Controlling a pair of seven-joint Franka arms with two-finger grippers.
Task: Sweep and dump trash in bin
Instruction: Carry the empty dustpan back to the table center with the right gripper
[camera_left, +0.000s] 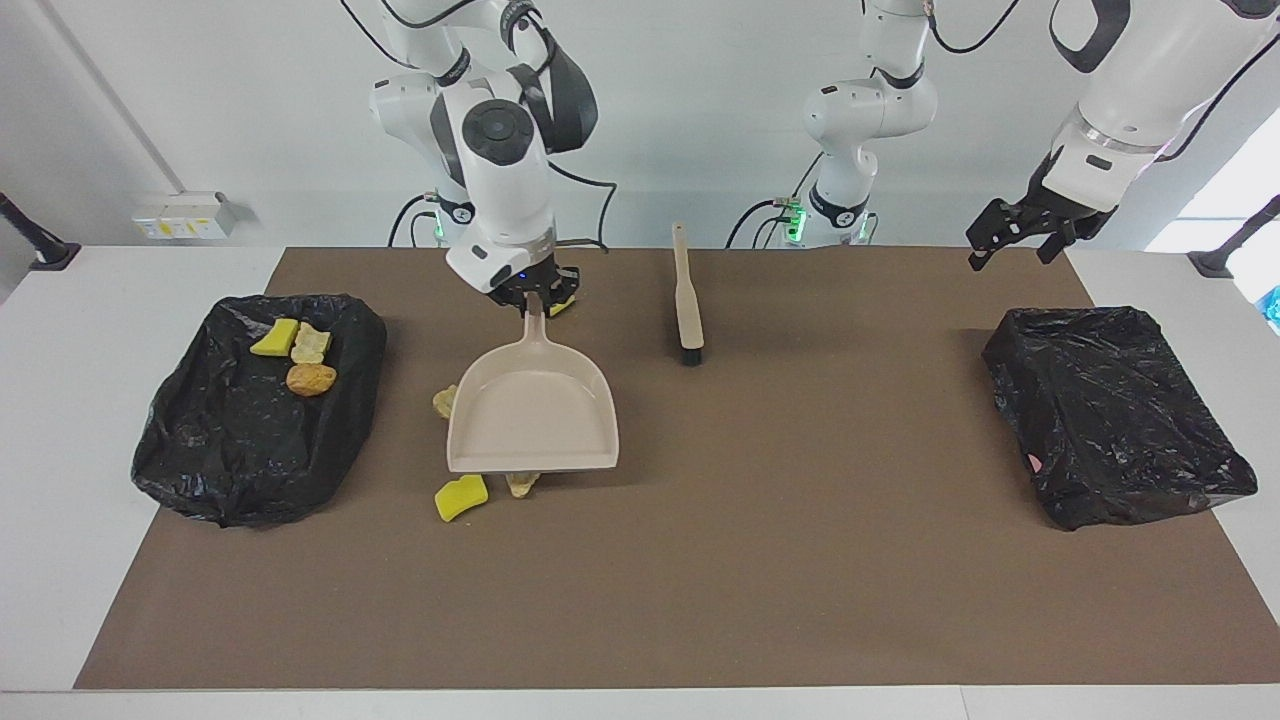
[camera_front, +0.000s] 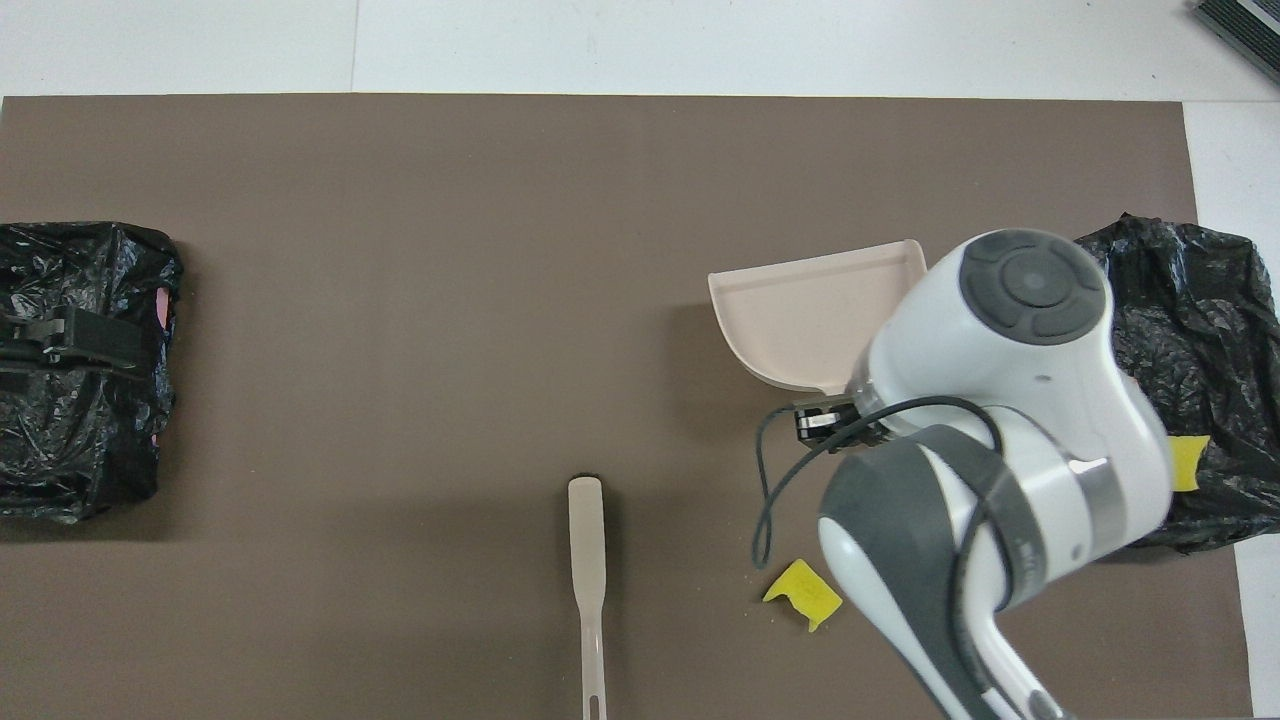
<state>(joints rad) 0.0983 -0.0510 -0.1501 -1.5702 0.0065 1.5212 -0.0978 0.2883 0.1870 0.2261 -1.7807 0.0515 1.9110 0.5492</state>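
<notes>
The right gripper (camera_left: 537, 296) has its fingers clenched on the handle of the beige dustpan (camera_left: 532, 412). The pan hangs above the brown surface (camera_left: 800, 560) and it is empty. This looks like the sweeping step, with the pan being set down close to the trash.

Three trash pieces already lie in the black bin (camera_left: 255, 410) at the right arm's end: a yellow sponge chunk (camera_left: 275, 338), a pale lump (camera_left: 310, 343) and an orange-brown lump (camera_left: 311, 379). Four more wait on the surface around the pan. A yellow sponge piece (camera_left: 460, 497) and a tan lump (camera_left: 522, 484) sit at the pan's wide mouth. Another tan lump (camera_left: 444, 402) lies below its side. A yellow bit (camera_left: 561, 306) lies by the handle, near the robots.

The left gripper (camera_left: 1020, 232) hangs over the second black bin (camera_left: 1115, 410), fingers spread, holding nothing. The brush (camera_left: 686, 296) lies untouched. Next, I think, the left arm must pick it up and push the pieces in.
</notes>
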